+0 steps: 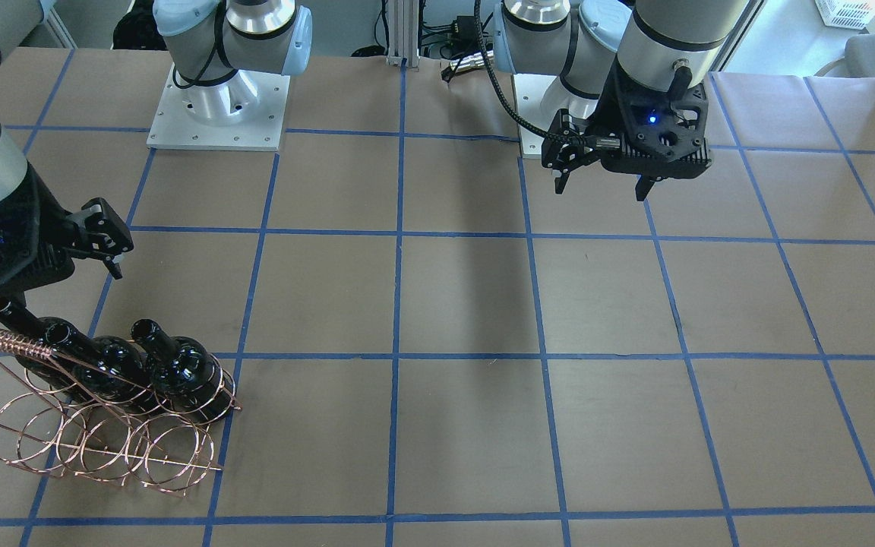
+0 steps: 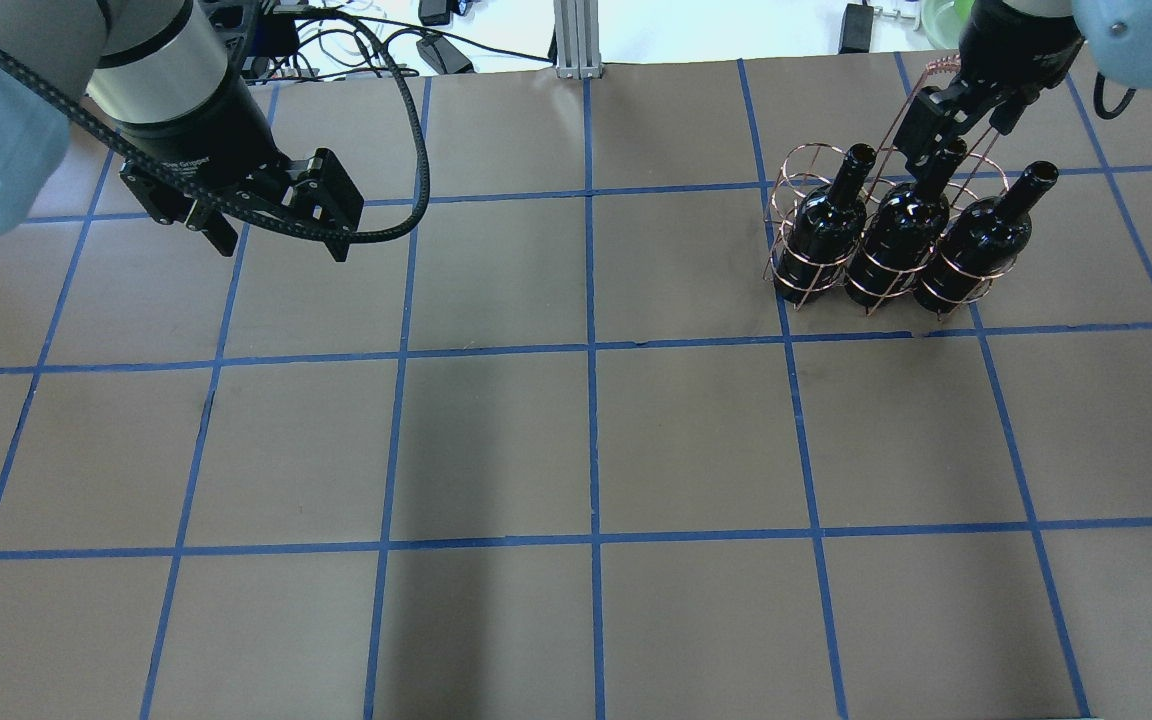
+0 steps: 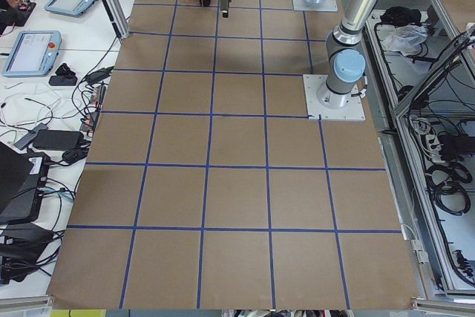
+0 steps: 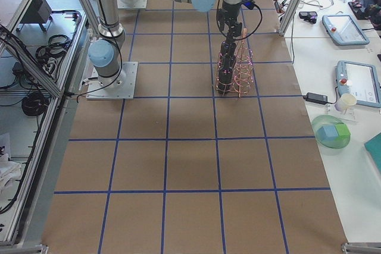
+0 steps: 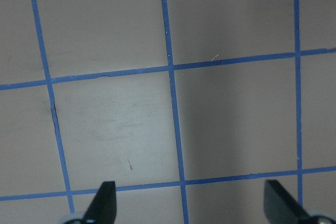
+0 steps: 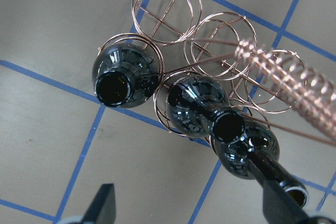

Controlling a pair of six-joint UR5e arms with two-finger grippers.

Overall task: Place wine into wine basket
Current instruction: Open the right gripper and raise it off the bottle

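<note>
Three glossy black wine bottles stand side by side in the near row of the copper wire basket (image 2: 794, 178): one on the left (image 2: 826, 225), one in the middle (image 2: 898, 232), one on the right (image 2: 981, 238). The right wrist view looks down on their mouths (image 6: 116, 85) and the coiled handle (image 6: 286, 74). My right gripper (image 2: 956, 122) hovers open just above the bottle necks and holds nothing; its fingertips (image 6: 102, 203) stand wide apart. My left gripper (image 2: 283, 245) is open and empty above bare table, far from the basket; it also shows in the front-facing view (image 1: 601, 190).
The basket's far row of rings (image 6: 168, 3) holds no bottles. The table is brown paper with a blue tape grid (image 2: 591, 350). Both arm bases (image 1: 217, 106) stand at the robot's edge. Tablets and cables (image 3: 33, 50) lie on the side benches.
</note>
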